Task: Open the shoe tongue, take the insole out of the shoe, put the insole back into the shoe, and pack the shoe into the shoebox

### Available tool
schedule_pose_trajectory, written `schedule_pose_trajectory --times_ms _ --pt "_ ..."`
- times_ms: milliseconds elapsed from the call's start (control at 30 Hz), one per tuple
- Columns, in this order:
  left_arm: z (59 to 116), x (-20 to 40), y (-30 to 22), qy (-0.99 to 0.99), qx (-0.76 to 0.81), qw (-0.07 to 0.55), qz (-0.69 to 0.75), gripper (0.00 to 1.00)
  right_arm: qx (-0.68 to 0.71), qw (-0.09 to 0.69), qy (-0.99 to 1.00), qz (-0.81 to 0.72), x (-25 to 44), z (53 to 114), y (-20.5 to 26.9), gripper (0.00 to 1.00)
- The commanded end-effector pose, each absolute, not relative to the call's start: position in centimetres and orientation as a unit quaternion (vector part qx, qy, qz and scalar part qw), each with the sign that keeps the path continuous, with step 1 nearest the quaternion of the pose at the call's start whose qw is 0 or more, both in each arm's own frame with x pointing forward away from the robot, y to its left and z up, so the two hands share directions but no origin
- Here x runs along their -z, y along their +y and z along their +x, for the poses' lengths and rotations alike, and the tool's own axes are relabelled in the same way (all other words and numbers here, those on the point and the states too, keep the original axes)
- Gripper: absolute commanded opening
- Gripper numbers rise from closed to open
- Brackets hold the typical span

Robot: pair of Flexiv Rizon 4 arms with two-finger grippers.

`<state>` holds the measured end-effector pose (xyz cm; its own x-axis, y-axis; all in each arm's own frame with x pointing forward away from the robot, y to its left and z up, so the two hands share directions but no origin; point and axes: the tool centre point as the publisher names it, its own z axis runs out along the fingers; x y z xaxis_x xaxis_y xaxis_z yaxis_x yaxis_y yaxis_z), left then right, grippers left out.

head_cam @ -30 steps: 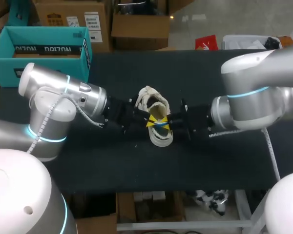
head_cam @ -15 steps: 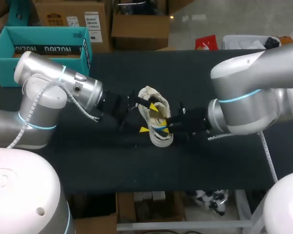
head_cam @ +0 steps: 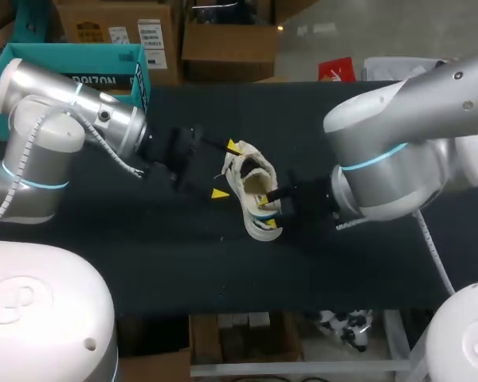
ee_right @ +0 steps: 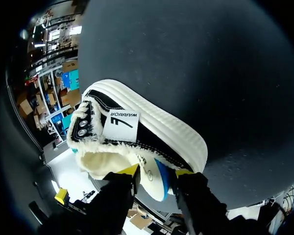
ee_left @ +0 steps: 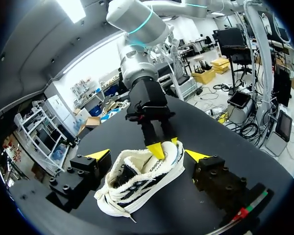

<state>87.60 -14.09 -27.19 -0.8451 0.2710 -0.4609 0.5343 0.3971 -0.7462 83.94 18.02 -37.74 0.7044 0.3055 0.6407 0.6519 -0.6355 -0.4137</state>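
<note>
Shoe [head_cam: 253,185] sits mid-bench [head_cam: 183,263], well apart from the teal shoebox [head_cam: 103,54] at the far left corner. Its long axis runs approx. claw to claw, w/ toe & laces toward our left claw [head_cam: 225,169] and heel toward our right claw [head_cam: 268,213].

Left claw is released. Its fingers are spread wide either side of the toe end and touch nothing, as far as we can see.

Right claw is at the heel opening, fingers open around a cream piece w/ a blue mark that sticks out past the fluffy collar. We take that for the heel end of the insole [ee_right: 154,180], though we can't be sure it isn't the heel wall.

We judge we're at the insole-out step. The right arm is nearer and already has its fingers around the piece, so the pull should go back and up along the long axis, away from the toe. The risk is that the whole shoe drags along, since nothing pins it. The left claw is above the shoe and backing away from it.
</note>
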Motion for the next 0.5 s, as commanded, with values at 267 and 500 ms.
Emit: schedule_pose_trajectory --times_ms 267,500 --pt "87.1 25.7 -11.9 0.844 0.479 0.123 0.205 1.00 0.274 0.283 -0.288 -0.873 33.3 81.5 18.1 0.00" --pt "86.9 25.4 -10.7 0.849 0.476 0.123 0.192 1.00 0.264 0.282 -0.283 -0.878 33.4 81.2 17.9 0.00"
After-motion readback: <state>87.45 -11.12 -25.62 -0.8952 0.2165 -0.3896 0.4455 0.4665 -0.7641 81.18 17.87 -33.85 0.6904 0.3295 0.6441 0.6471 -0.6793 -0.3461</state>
